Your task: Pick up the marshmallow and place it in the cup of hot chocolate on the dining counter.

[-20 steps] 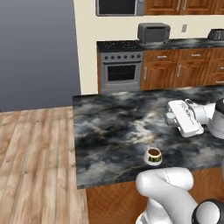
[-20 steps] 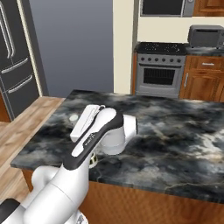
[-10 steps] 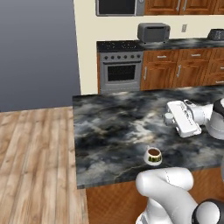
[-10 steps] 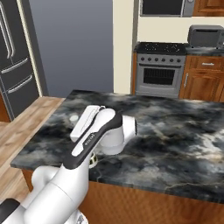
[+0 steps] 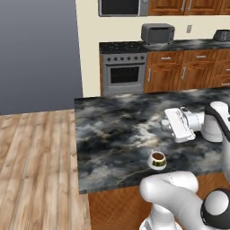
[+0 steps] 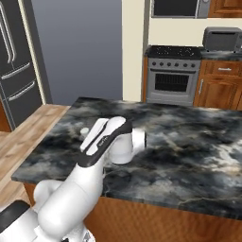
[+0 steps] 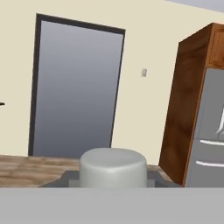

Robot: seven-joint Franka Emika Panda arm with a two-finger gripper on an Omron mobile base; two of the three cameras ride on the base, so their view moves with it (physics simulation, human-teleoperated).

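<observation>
The marshmallow (image 7: 113,167), a stubby white cylinder, is held in my gripper above the dining counter (image 5: 112,130) and looms close and centred at the bottom of the hand view. In the right base view the marshmallow (image 6: 84,131) is a tiny white dot at the tip of my gripper (image 6: 89,142). My gripper (image 5: 165,124) lies nearly level, low over the stone, pointing left. Its fingers frame the marshmallow in the hand view. The cup of hot chocolate (image 5: 157,160) stands near the counter's front edge, below and left of the hand, with brown liquid showing.
The dining counter's left edge (image 5: 77,148) drops to a wood floor (image 5: 36,170). Behind the counter are a stove (image 5: 124,74), wood cabinets and a toaster (image 5: 157,33). A steel fridge (image 6: 16,75) stands at far left in the right base view.
The hand has slid a little to the left and slightly lower over the counter, carrying the marshmallow along with it. The cup has not moved.
</observation>
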